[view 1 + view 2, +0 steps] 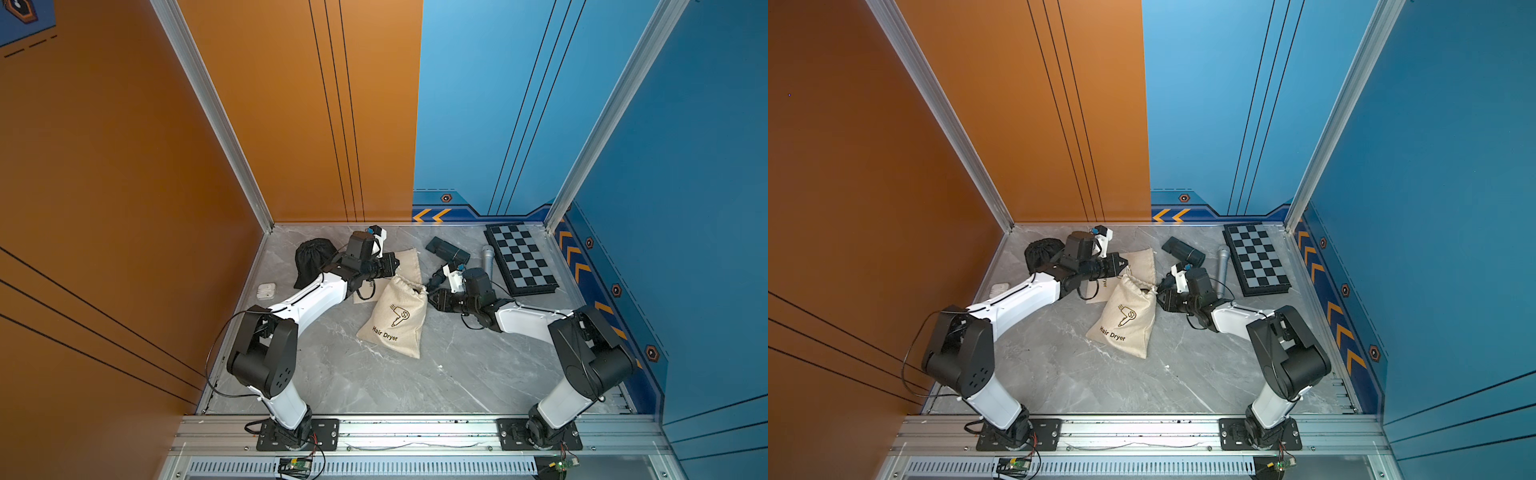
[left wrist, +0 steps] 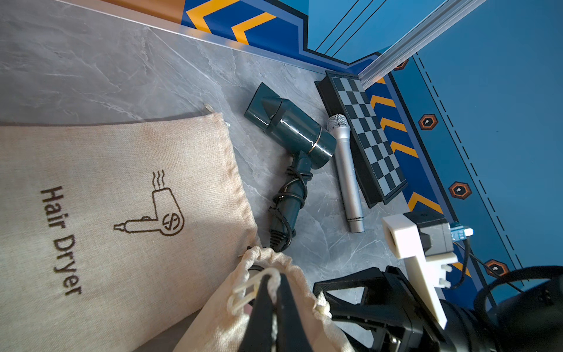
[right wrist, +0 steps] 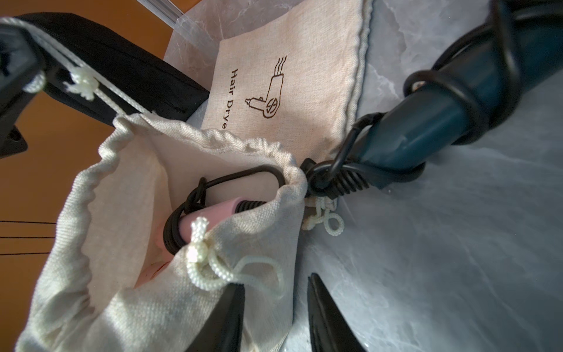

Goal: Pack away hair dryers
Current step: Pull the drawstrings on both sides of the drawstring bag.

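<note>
A beige drawstring bag (image 1: 392,320) printed "Hair Dryer" lies mid-table, mouth toward the back. The pink hair dryer (image 3: 207,218), with black cord round its handle, sits inside that mouth. My left gripper (image 2: 273,276) is shut on the bag's white drawstring (image 2: 243,292) at the mouth. My right gripper (image 3: 275,280) stands open at the opposite side of the mouth, with the cloth edge and a cord loop (image 3: 262,268) between its fingers. The black hair dryer (image 1: 446,249) lies on the table behind the bag, and its cord end (image 3: 341,179) touches the rim.
A second beige bag (image 2: 122,198) lies flat under the left gripper. A black cloth bag (image 1: 311,262) sits at the back left, with a small white case (image 1: 266,290) beside it. A grey microphone (image 1: 487,259) and a chessboard (image 1: 521,259) lie at the back right.
</note>
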